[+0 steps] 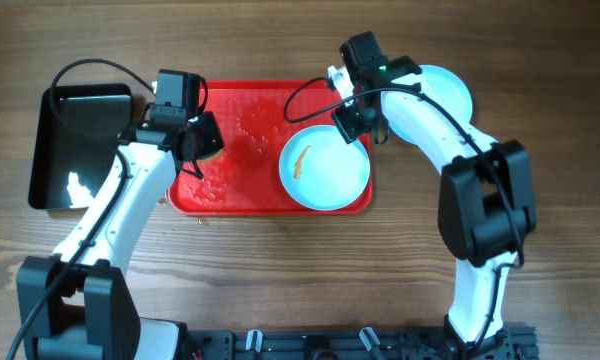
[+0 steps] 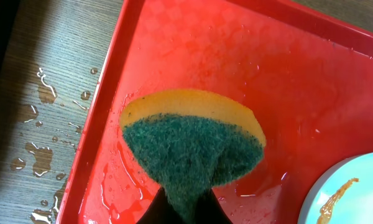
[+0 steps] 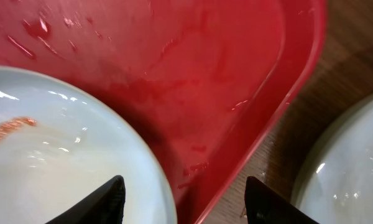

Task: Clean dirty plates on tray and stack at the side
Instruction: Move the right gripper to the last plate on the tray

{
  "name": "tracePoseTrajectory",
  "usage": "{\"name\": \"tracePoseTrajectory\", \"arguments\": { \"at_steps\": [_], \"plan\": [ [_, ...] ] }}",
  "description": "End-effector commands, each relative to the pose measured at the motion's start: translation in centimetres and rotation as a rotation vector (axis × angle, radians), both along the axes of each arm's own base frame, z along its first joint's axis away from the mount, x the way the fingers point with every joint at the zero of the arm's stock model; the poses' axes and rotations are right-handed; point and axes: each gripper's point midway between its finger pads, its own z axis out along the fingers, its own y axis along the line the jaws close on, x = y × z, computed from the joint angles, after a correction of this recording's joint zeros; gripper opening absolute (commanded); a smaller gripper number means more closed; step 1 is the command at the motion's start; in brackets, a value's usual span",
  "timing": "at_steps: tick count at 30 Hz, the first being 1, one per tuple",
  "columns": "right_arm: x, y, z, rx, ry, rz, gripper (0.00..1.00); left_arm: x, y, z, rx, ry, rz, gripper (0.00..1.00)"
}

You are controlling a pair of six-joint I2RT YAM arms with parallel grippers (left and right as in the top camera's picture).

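Glossy black bin [image 1: 60, 150] sitting far left on wooden table [image 1: 310, 270]. Water drops [image 2: 45, 93] lying scattered on the wood. Sponge [image 2: 193, 146] showing green scouring face, yellow foam behind, pinching narrow at bottom.

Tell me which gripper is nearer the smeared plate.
Right. The right gripper hovers over the far rim of the smeared plate, jaws open; the left gripper holds a sponge over the left of the tray.

Brown wood-grain table [image 1: 280, 270] carries the red tray [image 1: 270, 208]; a glossy black bin [image 1: 90, 130] sits near the tray's left side; a pale plate [image 1: 452, 92] lies just beside the tray's right far corner; water drops [image 2: 40, 124] spot the wood along the tray's left rim
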Motion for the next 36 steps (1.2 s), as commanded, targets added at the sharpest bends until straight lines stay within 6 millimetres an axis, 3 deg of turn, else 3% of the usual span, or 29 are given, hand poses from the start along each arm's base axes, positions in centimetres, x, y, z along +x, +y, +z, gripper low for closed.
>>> {"name": "tracePoseTrajectory", "arguments": {
  "at_steps": [1, 6, 10, 11, 13, 14, 21, 28, 30, 32, 36],
  "plan": [
    [-0.8, 0.4, -2.5, 0.002, 0.064, 0.09, 0.63, 0.0, -0.1, -0.3, -0.014, 0.006, 0.005, 0.04],
    [-1.3, 1.8, -2.6, 0.035, 0.079, 0.111, 0.62, 0.0, -0.1, -0.3, -0.014, 0.006, 0.005, 0.04],
    [-1.8, 1.6, -3.2, 0.025, 0.107, 0.108, 0.57, 0.0, -0.1, -0.3, -0.014, 0.006, 0.005, 0.04],
    [-2.0, 1.6, -3.6, 0.022, 0.119, 0.106, 0.53, 0.0, -0.1, -0.3, -0.014, 0.006, 0.005, 0.04],
    [-2.3, 1.4, -4.4, 0.019, 0.139, 0.081, 0.33, 0.0, -0.1, -0.3, -0.014, 0.006, 0.005, 0.04],
    [-2.4, 1.5, -4.7, 0.025, 0.148, 0.077, 0.28, 0.0, -0.1, -0.3, -0.014, 0.006, 0.005, 0.04],
    [-2.4, 5.3, -4.3, 0.163, 0.141, 0.053, 0.17, 0.0, -0.1, -0.3, -0.014, 0.006, 0.005, 0.04],
    [-0.9, 11.5, -3.1, 0.281, 0.016, 0.054, 0.19, 0.0, -0.6, -0.3, -0.037, 0.008, -0.006, 0.04],
    [-0.4, 12.6, -2.6, 0.308, -0.014, 0.031, 0.28, 0.0, -0.6, -0.3, -0.037, 0.007, -0.007, 0.04],
    [0.2, 12.8, -1.8, 0.321, -0.02, -0.029, 0.47, 0.0, -0.6, -0.3, -0.037, 0.007, -0.007, 0.04],
    [1.0, 11.8, 1.0, 0.336, 0.016, -0.167, 0.53, 0.0, -0.6, -0.3, -0.037, 0.011, -0.007, 0.04]
  ]
}}
